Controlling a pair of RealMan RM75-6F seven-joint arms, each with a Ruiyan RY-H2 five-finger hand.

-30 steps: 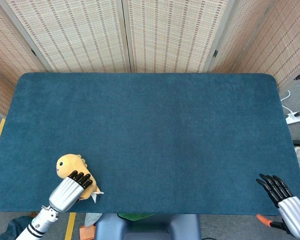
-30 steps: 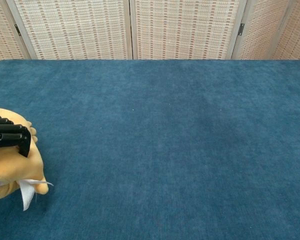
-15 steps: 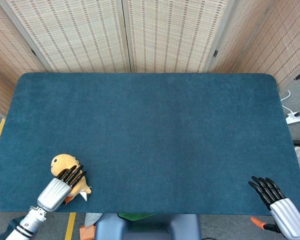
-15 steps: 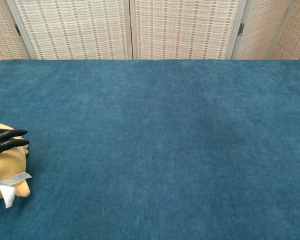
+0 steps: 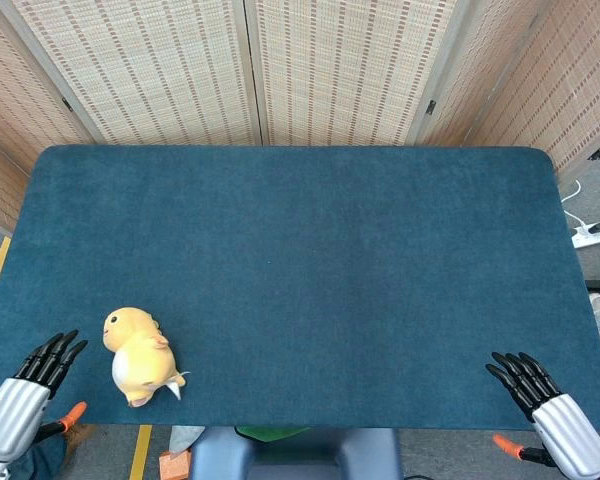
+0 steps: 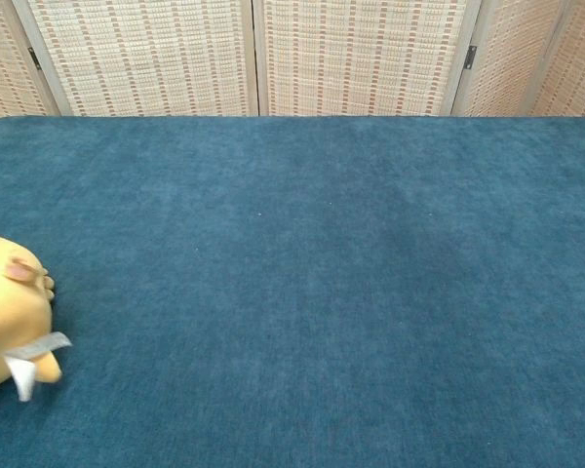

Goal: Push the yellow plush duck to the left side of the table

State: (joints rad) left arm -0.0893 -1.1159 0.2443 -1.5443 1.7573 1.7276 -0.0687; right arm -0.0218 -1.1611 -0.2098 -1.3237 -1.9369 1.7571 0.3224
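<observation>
The yellow plush duck (image 5: 137, 355) lies on its side near the front left corner of the blue table (image 5: 310, 260), a white tag at its tail. In the chest view the duck (image 6: 10, 327) shows at the left edge. My left hand (image 5: 28, 385) is off the duck, to its left at the table's front edge, with fingers spread and nothing in it. At the front right corner my right hand (image 5: 542, 396) hovers open, fingers apart, holding nothing. Neither hand appears in the chest view.
Woven folding screens (image 5: 250, 70) stand behind the table's far edge. A white power strip (image 5: 590, 235) lies on the floor past the right edge. The table's front edge runs close to the duck.
My left hand has let go of the duck and drawn back left toward the table's front corner. The duck now lies free, slightly shifted. The right hand edged a little left.
</observation>
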